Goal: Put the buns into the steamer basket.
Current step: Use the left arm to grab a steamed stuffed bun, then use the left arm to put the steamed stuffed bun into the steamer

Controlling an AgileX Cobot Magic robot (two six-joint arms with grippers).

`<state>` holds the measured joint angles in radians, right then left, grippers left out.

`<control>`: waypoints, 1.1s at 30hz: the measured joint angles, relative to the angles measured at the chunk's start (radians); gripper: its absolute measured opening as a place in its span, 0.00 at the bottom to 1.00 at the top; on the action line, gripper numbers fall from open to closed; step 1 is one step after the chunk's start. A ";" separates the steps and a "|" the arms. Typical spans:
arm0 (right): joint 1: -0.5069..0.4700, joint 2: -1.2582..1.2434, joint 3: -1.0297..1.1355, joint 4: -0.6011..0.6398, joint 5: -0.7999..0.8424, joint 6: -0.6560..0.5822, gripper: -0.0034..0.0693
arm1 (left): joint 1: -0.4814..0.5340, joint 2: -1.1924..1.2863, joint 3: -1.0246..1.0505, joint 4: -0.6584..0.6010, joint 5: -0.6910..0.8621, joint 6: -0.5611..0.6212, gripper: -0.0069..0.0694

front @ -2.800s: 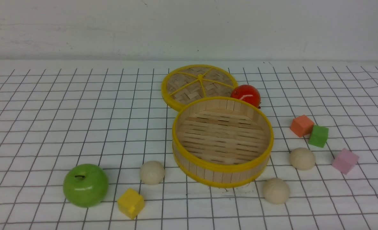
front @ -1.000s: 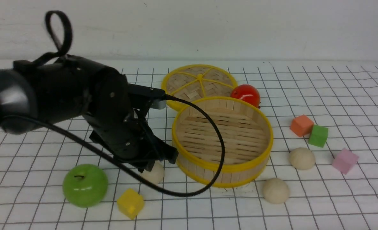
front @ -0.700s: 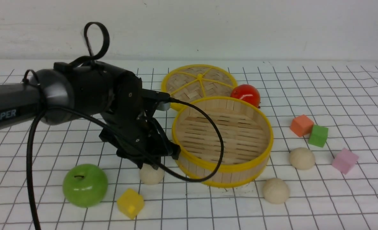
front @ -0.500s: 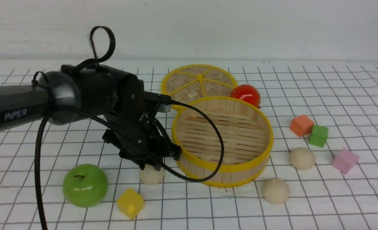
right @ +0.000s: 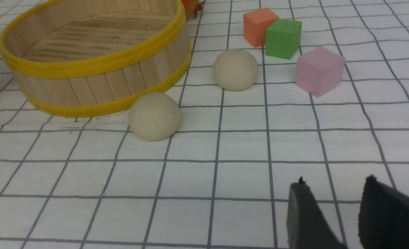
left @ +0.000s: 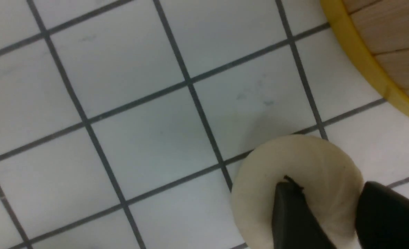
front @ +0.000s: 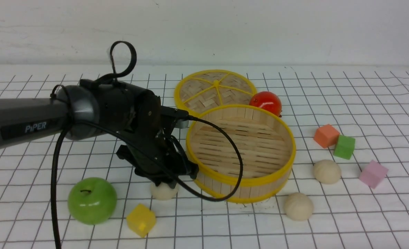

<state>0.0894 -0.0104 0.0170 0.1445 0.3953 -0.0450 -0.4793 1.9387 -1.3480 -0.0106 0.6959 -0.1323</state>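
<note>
All 3 buns lie on the counter [front: 35, 162], none in the steamer basket [front: 241, 181]. 1 bun [front: 163, 192] sits just beside the basket's near-left wall. The other 2 are on its right: 1 [front: 298, 206] near the front wall and 1 [front: 326, 171] further back. The basket stands open and empty.

The left hand [front: 166, 174] is down on the left bun. In the wrist view its dark fingers [left: 292, 214] stand parted across the top of the bun [left: 294, 162]. I cannot tell whether they pinch it or only straddle it. The right hand [right: 336, 183] hangs released near the counter, nothing between its fingers.

The likely step is the 1st pickup, and the grip looks risky. The fingers seem to sit high and to 1 side of a smooth, round bun. A squeeze there could pop it out and roll it toward the green apple [front: 92, 200] or the yellow cube [front: 141, 220]. The hand also works close against the basket wall, so a slanted lift could shove the basket into the woven lid [front: 214, 90] and the red fruit [front: 266, 102]. The arm's black cable [front: 239, 162] loops across the basket's rim and might catch it. A low carry could clip the rim and knock the bun loose.
</note>
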 joint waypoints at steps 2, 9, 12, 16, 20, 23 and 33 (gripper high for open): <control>0.000 0.000 0.000 0.000 0.000 0.000 0.38 | 0.000 0.000 0.000 0.000 0.001 0.000 0.32; 0.000 0.000 0.000 0.000 0.000 0.000 0.38 | 0.000 -0.019 -0.002 0.000 0.021 0.000 0.08; 0.000 0.000 0.000 0.000 0.000 0.000 0.38 | -0.004 -0.089 0.000 -0.003 0.036 0.000 0.08; 0.000 0.000 0.000 0.000 0.000 0.000 0.38 | -0.047 -0.189 -0.041 -0.023 0.008 0.020 0.08; 0.000 0.000 0.000 0.000 0.000 0.000 0.38 | -0.109 -0.163 -0.136 -0.041 -0.032 0.067 0.08; 0.000 0.000 0.000 0.000 0.000 0.000 0.38 | -0.122 -0.068 -0.208 -0.042 -0.078 0.080 0.08; 0.000 0.000 0.000 0.000 0.000 0.000 0.38 | -0.083 0.201 -0.387 0.001 -0.040 0.080 0.52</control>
<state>0.0894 -0.0104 0.0170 0.1445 0.3953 -0.0450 -0.5625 2.1400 -1.7348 -0.0096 0.6554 -0.0527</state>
